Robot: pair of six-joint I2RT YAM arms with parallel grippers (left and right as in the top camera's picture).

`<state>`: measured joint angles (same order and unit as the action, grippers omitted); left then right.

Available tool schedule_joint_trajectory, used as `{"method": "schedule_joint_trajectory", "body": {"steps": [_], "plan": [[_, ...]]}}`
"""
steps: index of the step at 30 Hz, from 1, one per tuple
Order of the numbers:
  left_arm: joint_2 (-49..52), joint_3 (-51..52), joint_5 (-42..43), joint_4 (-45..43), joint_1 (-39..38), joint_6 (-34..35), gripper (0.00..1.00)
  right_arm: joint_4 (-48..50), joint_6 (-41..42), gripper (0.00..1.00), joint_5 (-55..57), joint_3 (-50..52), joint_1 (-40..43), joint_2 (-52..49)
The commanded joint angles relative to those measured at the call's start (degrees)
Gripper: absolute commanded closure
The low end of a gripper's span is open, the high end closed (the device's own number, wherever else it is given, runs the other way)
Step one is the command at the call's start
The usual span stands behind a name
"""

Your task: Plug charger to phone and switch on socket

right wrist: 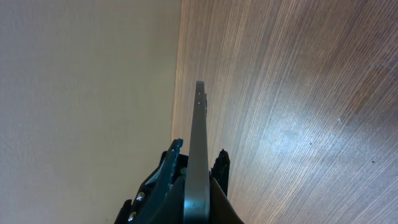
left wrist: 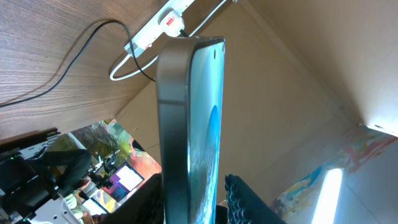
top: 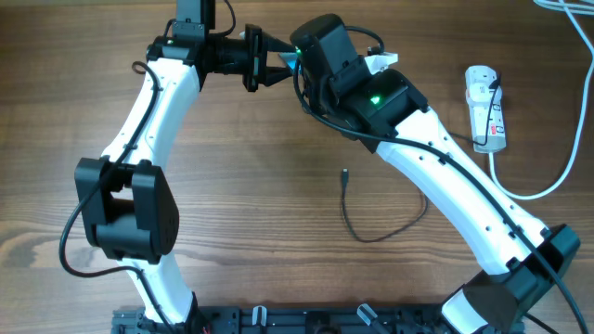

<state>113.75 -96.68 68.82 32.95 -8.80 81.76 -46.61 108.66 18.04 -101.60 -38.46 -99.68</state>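
The phone point(top: 291, 61) is held on edge above the table's far middle, only a sliver of its cyan screen showing between the two grippers. My right gripper point(top: 299, 67) is shut on it; in the right wrist view its fingers point(right wrist: 199, 151) clamp the thin phone edge point(right wrist: 198, 112). My left gripper point(top: 274, 67) reaches in from the left. In the left wrist view the phone point(left wrist: 193, 112) stands between its fingers point(left wrist: 193, 193), one finger against the back, the other pad a small gap off the screen. The charger tip point(top: 344, 173) lies loose on the wood. The socket point(top: 485, 107) lies far right.
The charger's thin black cable point(top: 371, 237) loops under the right arm. A thick white cord point(top: 557, 176) trails from the socket along the right edge. The socket point(left wrist: 160, 28) and black cable point(left wrist: 81, 50) also show in the left wrist view.
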Motion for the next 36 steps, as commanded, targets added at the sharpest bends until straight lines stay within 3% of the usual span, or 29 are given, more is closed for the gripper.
{"method": "schedule_joint_trajectory", "body": {"steps": [1, 17, 19, 23, 26, 28, 29, 31, 33, 36], "plan": [[-1.7, -0.1, 0.3, -0.2, -0.1, -0.3, 0.69, 0.7, 0.9, 0.96, -0.1, 0.1, -0.2, -0.3], [-1.7, -0.1, 0.3, -0.2, -0.1, -0.3, 0.90, 0.7, 0.0, 0.94, -1.6, 0.1, -0.3, -0.3], [-1.7, -0.1, 0.3, -0.2, -0.1, -0.3, 0.95, 0.8, -0.6, 0.88, -1.6, 0.1, -0.3, -0.3], [-1.7, -0.1, 0.3, -0.2, 0.0, -0.3, 0.96, 0.7, -1.7, 0.74, -0.6, 0.1, -0.2, -0.3], [-1.7, -0.1, -0.4, -0.3, 0.1, -0.3, 0.96, 0.7, -4.9, 0.58, 3.5, 0.0, -0.1, -0.3], [-1.7, -0.1, -2.0, -0.2, 0.1, -0.3, 0.96, 0.7, -8.7, 0.41, 4.7, 0.0, 0.3, 0.1], [-1.7, -0.1, -3.4, -0.3, 0.1, -0.5, 0.96, 0.7, -16.3, 0.28, 4.4, 0.0, 1.2, 0.9], [-1.7, -0.1, -5.3, -0.7, 0.1, -1.7, 0.96, 0.7, -25.2, 0.17, 4.4, 0.0, 2.6, 1.8], [-1.7, -0.1, -6.6, -2.2, 0.4, -5.1, 0.96, 0.3, -34.0, 0.00, 3.5, 0.0, 4.5, 2.6], [-1.7, -0.1, -7.5, -3.3, 1.1, -11.6, 0.96, -1.6, -46.4, 0.00, -0.7, 0.0, 8.2, 3.7]]}}
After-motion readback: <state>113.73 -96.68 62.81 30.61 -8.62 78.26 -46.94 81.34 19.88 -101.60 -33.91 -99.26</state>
